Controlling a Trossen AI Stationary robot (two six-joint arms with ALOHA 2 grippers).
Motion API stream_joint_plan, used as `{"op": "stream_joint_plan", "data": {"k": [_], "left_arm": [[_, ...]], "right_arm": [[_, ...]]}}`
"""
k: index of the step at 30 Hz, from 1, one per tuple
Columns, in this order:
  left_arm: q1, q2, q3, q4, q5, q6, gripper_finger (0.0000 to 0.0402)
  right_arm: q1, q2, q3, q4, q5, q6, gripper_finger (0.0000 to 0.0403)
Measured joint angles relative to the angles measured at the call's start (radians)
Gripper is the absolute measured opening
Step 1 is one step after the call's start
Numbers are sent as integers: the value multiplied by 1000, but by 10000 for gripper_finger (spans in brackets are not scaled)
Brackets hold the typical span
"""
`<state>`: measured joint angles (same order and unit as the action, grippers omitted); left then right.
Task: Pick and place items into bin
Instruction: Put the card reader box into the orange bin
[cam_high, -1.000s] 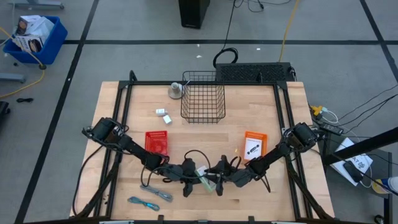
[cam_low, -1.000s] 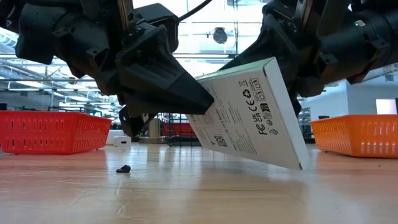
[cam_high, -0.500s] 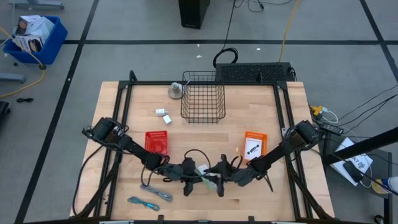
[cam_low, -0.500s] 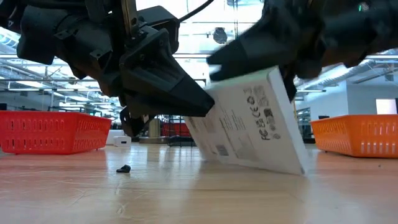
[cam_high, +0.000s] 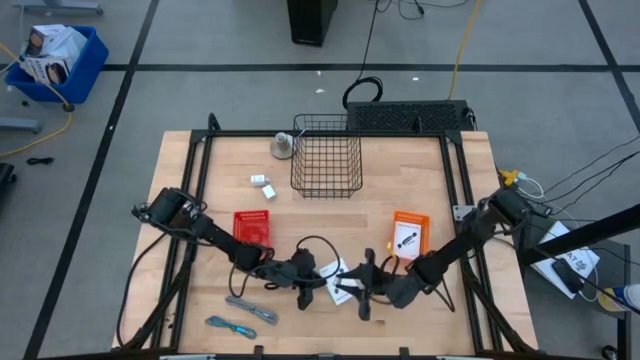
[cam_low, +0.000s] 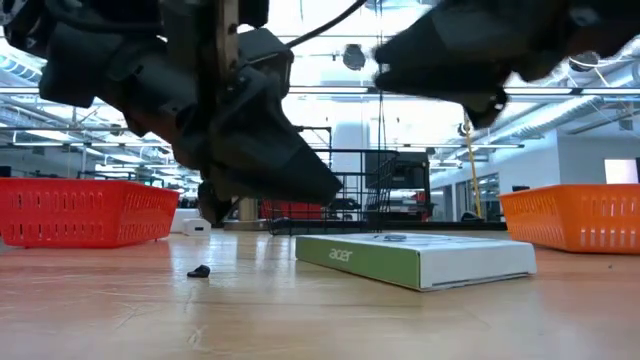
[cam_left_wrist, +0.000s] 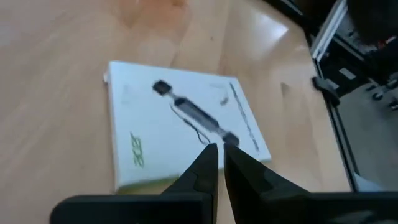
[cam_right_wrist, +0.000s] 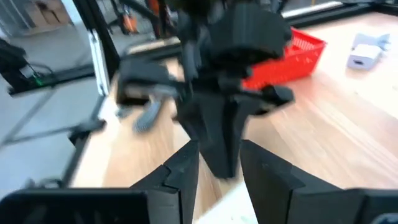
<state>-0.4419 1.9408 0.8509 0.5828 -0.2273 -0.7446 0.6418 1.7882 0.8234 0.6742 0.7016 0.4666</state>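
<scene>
Two claws: both low over the table's 6 o'clock edge, tips facing each other across the box
Left claw (cam_left_wrist: 219, 148): fingers pressed together, nothing between them, tips hanging just above the box's printed top
Right claw (cam_right_wrist: 219, 147): fingers spread, nothing pinched, raised above the box at its 3 o'clock side
Box (cam_low: 415, 258): flat white packet with a green side and a cable picture on top, lying flat on the table (cam_high: 450, 200), free of both claws, at 6 o'clock from the table's centre
Wire basket (cam_high: 327, 156): black, upright, at 12 o'clock by the far edge, well apart from the box
Red bin (cam_high: 252, 229): at 8 o'clock from centre, just beside the left arm
Orange bin (cam_high: 410, 232): at 4 o'clock from centre, a flat white packet inside, with a dark picture on top
White blocks (cam_high: 263, 185): two tiny ones, close together, at 10 o'clock, between red bin and basket
Grey strip (cam_high: 251, 309): flat on the table at 7 o'clock, near the front edge
Teal-blue cord (cam_high: 230, 325): at 7 o'clock, just nearer the front edge than the strip
Grey round item (cam_high: 283, 146): at 11 o'clock, just beside the basket
Dark scrap (cam_low: 199, 271): small, on the wood under the left arm in the low view
</scene>
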Motion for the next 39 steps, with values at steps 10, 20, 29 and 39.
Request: {"op": "stream_joint_plan", "data": {"k": [10,20,29,39], "left_arm": [[-4,0,0,-86,54,-61,31],[33,25,0,-95,77,-50,31],[42,43,4,-80,88,-61,31],[40,42,5,-90,116,-58,30]], "right_arm": [[38,1,-1,-299,103,183,94],[11,1,-1,-487,-15,471,75],[-24,3,-1,-515,-152,666,145],[-68,59,-5,-305,-281,597,185]]}}
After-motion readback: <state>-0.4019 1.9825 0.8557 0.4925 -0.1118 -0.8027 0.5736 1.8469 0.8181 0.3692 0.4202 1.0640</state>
